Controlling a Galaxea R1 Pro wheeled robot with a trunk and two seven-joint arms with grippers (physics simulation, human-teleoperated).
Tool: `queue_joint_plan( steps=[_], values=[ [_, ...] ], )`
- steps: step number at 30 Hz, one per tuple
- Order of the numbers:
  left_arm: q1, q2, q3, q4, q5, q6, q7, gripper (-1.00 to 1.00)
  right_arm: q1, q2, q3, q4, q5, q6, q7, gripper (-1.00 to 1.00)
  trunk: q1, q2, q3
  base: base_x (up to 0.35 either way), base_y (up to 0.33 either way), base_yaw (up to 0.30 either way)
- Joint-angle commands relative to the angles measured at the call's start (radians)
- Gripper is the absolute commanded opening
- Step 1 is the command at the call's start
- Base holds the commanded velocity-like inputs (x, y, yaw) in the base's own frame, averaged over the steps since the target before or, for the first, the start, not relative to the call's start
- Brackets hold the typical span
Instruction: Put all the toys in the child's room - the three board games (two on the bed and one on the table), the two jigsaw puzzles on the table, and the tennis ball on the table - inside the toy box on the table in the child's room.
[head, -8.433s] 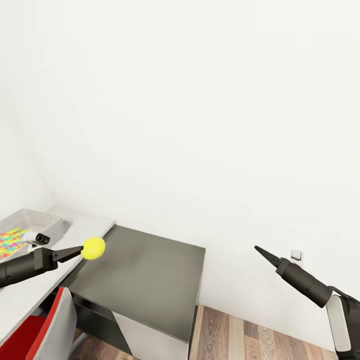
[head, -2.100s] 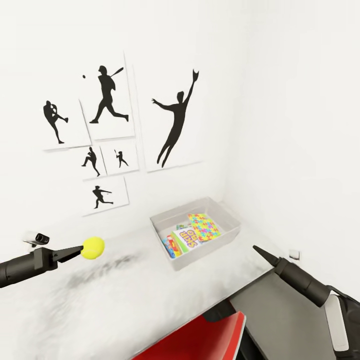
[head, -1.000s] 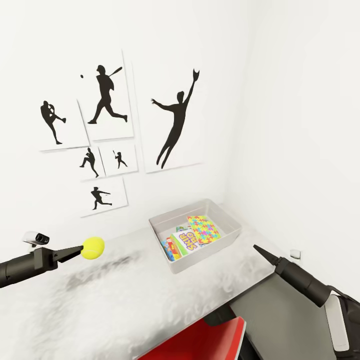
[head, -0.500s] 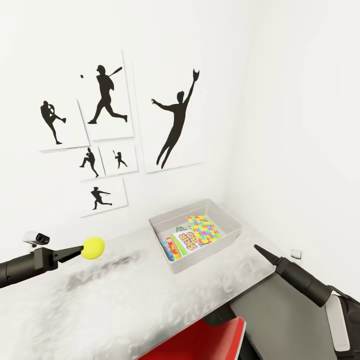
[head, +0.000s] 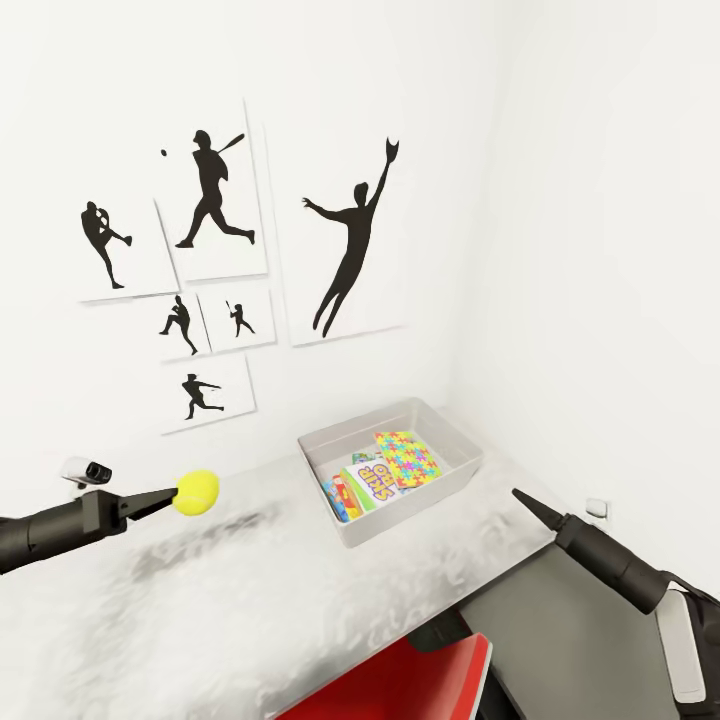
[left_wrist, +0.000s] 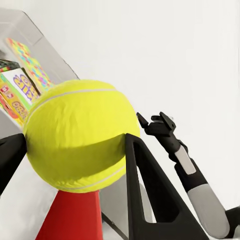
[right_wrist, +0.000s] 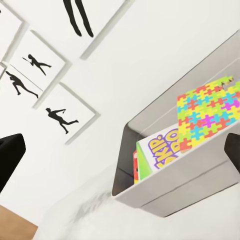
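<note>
The tennis ball (head: 196, 492) sat clamped between the two dark fingers of the left gripper (head: 172, 495), held in the air above the white table (head: 250, 610), and in the left wrist view the ball (left_wrist: 80, 135) bulged between the fingers (left_wrist: 147, 185) with nothing else touching it. Ahead of that gripper and off to its right stood the toy box (head: 455, 478), a light-grey open bin resting on the table near the corner of the room. Inside the bin lay a jigsaw puzzle (head: 407, 457) and, beside it, a white-lidded board game (head: 376, 480) with more coloured boxes at its far side. Open tabletop lay between the held ball and the bin, with no object in that stretch. The right gripper (head: 522, 497) pointed toward the toy box from its near right side, apart from it, its fingers spread wide open and holding nothing. Behind the left gripper's reach, black baseball-player pictures (head: 215, 205) hung on the white wall. Below the grippers, at the table's near edge, a red chair (head: 400, 680) showed, and a lower dark-grey cabinet (head: 570, 650) lay under the right arm.
</note>
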Motion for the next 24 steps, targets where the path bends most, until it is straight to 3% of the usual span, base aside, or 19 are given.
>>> queue_joint_plan(
  steps=[1, 4, 6, 9, 11, 15, 16, 20, 23, 24],
  values=[
    [-0.028, -0.006, -0.01, 0.0, 0.0, 0.004, -0.001, -1.0, -0.001, 0.0, -0.001, -0.001, -0.004, 0.007, 0.001, 1.0, 0.001, -0.002, -0.002, 0.0, 0.0, 0.0],
    [-0.103, -0.022, -0.048, 0.013, 0.0, 0.004, 0.008, -1.0, -0.001, -0.001, -0.001, -0.003, -0.004, 0.007, 0.001, 1.0, 0.001, -0.002, -0.002, 0.0, 0.0, 0.0],
    [-0.188, -0.046, -0.123, 0.058, -0.001, 0.004, 0.04, -1.0, -0.001, -0.002, -0.002, -0.004, -0.004, 0.007, 0.001, 1.0, 0.001, -0.002, -0.002, 0.0, 0.0, 0.0],
    [-0.281, -0.084, -0.191, 0.125, 0.0, 0.004, 0.089, -1.0, -0.001, -0.004, -0.003, -0.005, -0.004, 0.007, 0.001, 1.0, 0.001, -0.002, -0.002, 0.0, 0.0, 0.0],
    [-0.367, -0.138, -0.236, 0.206, -0.001, 0.004, 0.141, -1.0, -0.001, -0.005, -0.004, -0.005, -0.003, 0.007, 0.002, 1.0, 0.001, -0.002, -0.002, 0.0, 0.0, 0.0],
    [-0.502, -0.252, -0.286, 0.344, -0.003, 0.004, 0.232, -1.0, -0.001, -0.006, -0.027, -0.005, -0.003, 0.007, 0.009, 1.0, 0.001, -0.002, -0.002, 0.0, 0.0, 0.0],
    [-0.517, -0.266, -0.294, 0.363, -0.003, 0.004, 0.248, -1.0, -0.001, -0.007, -0.031, -0.005, -0.003, 0.007, 0.01, 1.0, 0.001, -0.002, -0.002, 0.0, 0.0, 0.0],
    [-0.601, -0.375, -0.354, 0.505, -0.002, 0.004, 0.392, -1.0, -0.001, -0.02, -0.046, -0.005, -0.004, 0.007, 0.012, 1.0, 0.001, -0.002, -0.002, 0.0, 0.0, 0.0],
    [-0.657, -0.455, -0.367, 0.585, -0.003, 0.004, 0.508, -1.0, -0.001, -0.025, -0.049, -0.003, -0.004, 0.007, 0.013, 1.0, 0.001, -0.002, -0.002, 0.0, 0.0, 0.0],
    [-0.664, -0.467, -0.368, 0.598, -0.003, 0.004, 0.53, -1.0, -0.001, -0.025, -0.049, -0.003, -0.004, 0.007, 0.013, 1.0, 0.001, -0.002, -0.002, 0.0, 0.0, 0.0]
  ],
)
